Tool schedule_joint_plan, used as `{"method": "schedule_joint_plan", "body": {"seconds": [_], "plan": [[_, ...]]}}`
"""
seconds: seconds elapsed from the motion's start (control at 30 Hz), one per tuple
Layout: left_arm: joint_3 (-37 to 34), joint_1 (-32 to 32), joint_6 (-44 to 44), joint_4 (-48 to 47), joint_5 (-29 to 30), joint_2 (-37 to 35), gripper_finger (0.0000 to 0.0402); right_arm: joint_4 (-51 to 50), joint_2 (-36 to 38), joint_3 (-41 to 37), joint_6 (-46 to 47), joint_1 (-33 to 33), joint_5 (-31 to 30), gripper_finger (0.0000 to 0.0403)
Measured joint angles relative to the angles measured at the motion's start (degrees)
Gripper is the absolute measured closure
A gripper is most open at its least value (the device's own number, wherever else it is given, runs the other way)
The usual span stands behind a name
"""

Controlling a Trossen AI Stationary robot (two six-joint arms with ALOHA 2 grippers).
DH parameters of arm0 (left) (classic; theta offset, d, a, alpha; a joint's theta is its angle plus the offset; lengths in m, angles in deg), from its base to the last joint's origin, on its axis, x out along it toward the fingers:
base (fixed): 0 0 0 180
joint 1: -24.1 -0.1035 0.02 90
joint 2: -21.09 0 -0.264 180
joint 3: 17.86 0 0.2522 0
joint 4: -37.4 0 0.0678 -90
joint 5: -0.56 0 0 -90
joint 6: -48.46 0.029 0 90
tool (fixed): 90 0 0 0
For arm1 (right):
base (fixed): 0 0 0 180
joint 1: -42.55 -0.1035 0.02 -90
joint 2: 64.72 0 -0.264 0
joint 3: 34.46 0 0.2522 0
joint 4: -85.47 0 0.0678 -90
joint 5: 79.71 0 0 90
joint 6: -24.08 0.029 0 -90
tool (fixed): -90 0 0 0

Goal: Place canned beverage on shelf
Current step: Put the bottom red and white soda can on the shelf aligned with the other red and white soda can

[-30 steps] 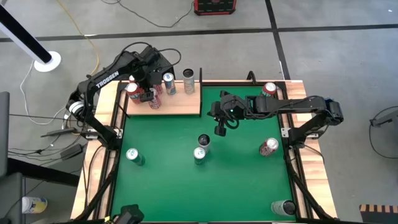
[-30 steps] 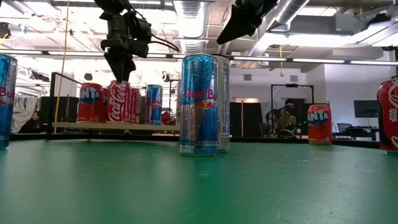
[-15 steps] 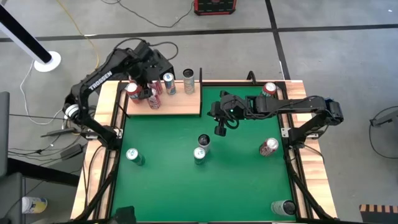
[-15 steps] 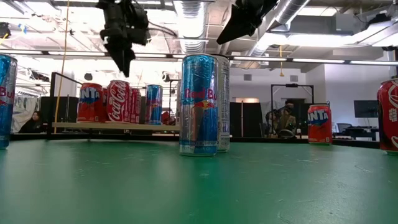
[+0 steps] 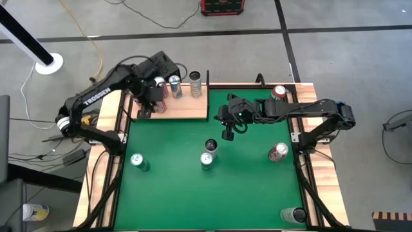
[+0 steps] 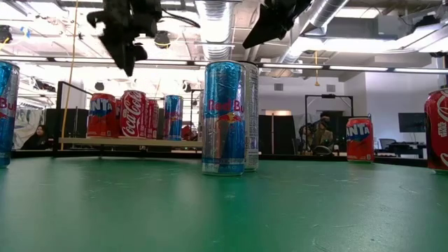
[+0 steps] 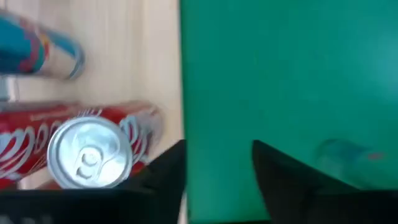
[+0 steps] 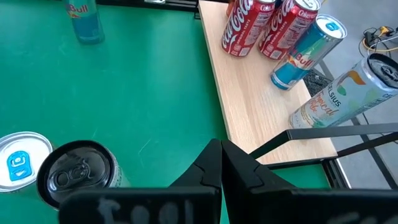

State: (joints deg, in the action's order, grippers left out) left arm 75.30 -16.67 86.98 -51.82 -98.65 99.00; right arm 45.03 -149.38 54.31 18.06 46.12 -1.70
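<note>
The shelf (image 5: 183, 106) is a pale wood board at the table's far left. On it stand red Coke cans (image 5: 159, 105), a Red Bull can (image 5: 174, 87) and a pale can (image 5: 195, 84). My left gripper (image 7: 217, 149) hangs above the shelf's near left corner, pointing down. It is open with nothing between its fingers. The nearest Coke can (image 7: 90, 152) stands upright beside it. In the low view the left gripper (image 6: 127, 66) is well above the can tops. My right gripper (image 5: 227, 134) is shut and empty above the table's middle, right of the shelf.
Loose cans stand on the green felt: two at the middle (image 5: 207, 154), a blue one at the left (image 5: 136, 161), a red one at the right (image 5: 278, 151), one at the far right (image 5: 278, 92), one at the near right corner (image 5: 293, 214).
My left gripper has risen from the top of a Coke can on the shelf and moved toward the table's left and near edges. The can stays upright on the shelf. My right arm has kept still.
</note>
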Motion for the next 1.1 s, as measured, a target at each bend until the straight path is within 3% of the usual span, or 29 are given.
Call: {"method": "schedule_joint_plan", "body": {"seconds": [0.13, 0.2, 0.4, 0.57, 1.1], "plan": [[-3.89, 0.32, 0.17, 3.32, 4.09, -0.05, 0.0371, 0.58, 0.0, 0.0, -0.05, 0.0, 0.0, 0.0378], [-5.22, -0.01, 0.22, 5.55, 4.96, -0.06, 0.039, 0.57, 0.0, 0.0, -0.05, 0.0, 0.02, 0.0378], [-6.85, -1.11, 1.17, 7.49, 5.52, -0.04, 0.04, 0.57, 0.0, 0.0, -0.05, 0.0, 0.02, 0.0378], [-6.93, -2.27, 0.59, 9.09, 9.46, -0.04, 0.0401, 0.63, 0.0, 0.0, -0.03, 0.18, 0.02, 0.0378], [-6.97, -3.74, -1.0, 10.89, 9.87, 0.66, 0.0401, 0.59, 0.0, 0.0, 0.13, 0.28, 0.13, 0.0378]]}}
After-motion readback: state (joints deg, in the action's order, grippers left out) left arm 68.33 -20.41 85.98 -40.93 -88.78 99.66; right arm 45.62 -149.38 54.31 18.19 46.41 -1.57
